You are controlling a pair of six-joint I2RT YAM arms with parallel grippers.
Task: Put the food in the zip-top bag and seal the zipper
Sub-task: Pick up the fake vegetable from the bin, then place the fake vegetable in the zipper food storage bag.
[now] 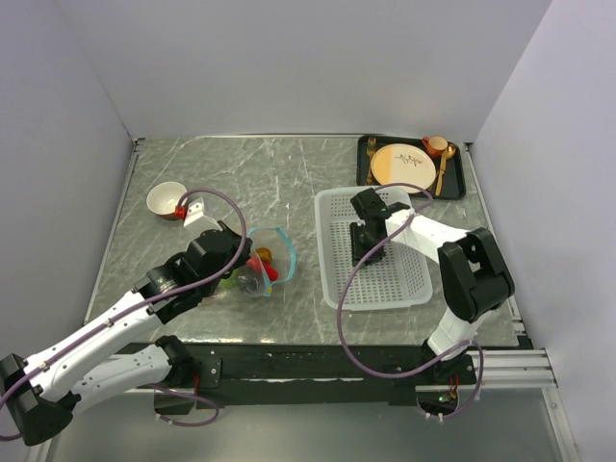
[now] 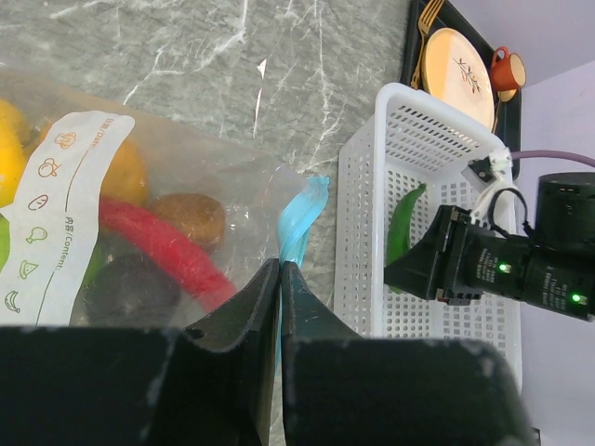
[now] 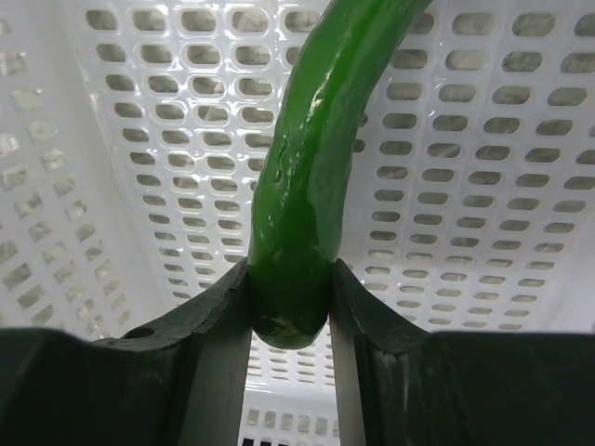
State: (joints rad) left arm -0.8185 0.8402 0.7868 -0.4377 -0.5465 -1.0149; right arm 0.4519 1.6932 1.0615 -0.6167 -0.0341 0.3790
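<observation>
Right wrist: right gripper jaws clamped on the tip of the green pepper, down inside the white mesh basket.
Left gripper jaws pinched shut on the zip-top bag film beside the blue zipper. The bag sits over the marble surface left of the basket, with the red pepper and rounds inside. Suggest lifting straight up over the basket wall. The grip is at the very end, so expect swing and feed it end-first into the mouth. Bag label reads "Date", "Content".

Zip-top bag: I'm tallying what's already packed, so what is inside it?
Through the clear zip-top bag show a red pepper, a brown round, an orange piece and a yellow piece. The white label covers whatever lies behind it.
</observation>
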